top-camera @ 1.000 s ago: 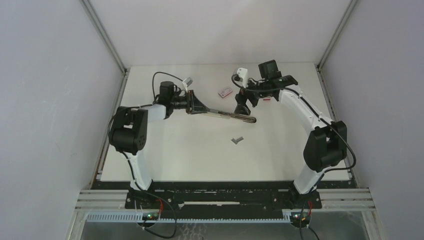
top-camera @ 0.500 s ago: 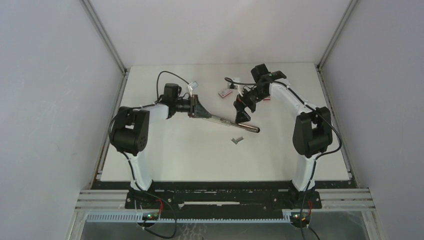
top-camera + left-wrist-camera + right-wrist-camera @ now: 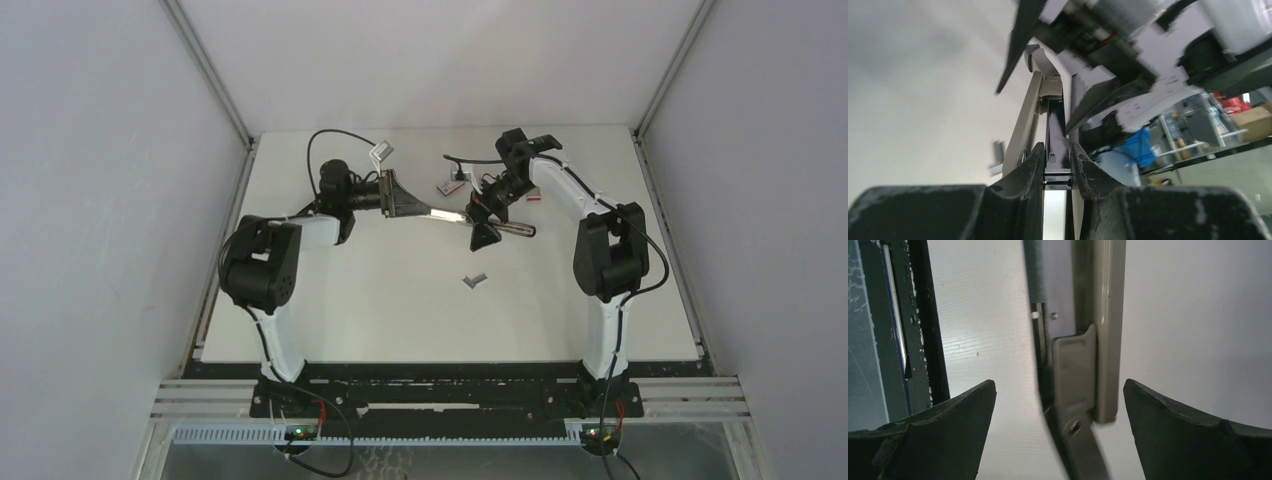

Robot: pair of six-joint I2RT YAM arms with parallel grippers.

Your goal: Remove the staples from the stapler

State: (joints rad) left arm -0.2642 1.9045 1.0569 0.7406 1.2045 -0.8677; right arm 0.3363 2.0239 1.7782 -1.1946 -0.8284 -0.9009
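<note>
The top camera looks down from high above and behind me, far from the stapler [image 3: 447, 215]. My left wrist camera looks along the stapler, very close. My right one looks maybe straight down on it, close too. All three share it.

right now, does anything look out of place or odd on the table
A small grey strip, likely the staples, lies loose mid-table, nearer than the stapler, and looks bent like a tick. The stapler itself is clamped at one end in the left gripper.

Counter [image 3: 350, 320]: white, evenly lit. Grey wall panels [image 3: 100, 200] left, right, behind counter. Metal posts [image 3: 207, 70] at counter's far corners. Black rail [image 3: 450, 372] along counter's near edge.
</note>
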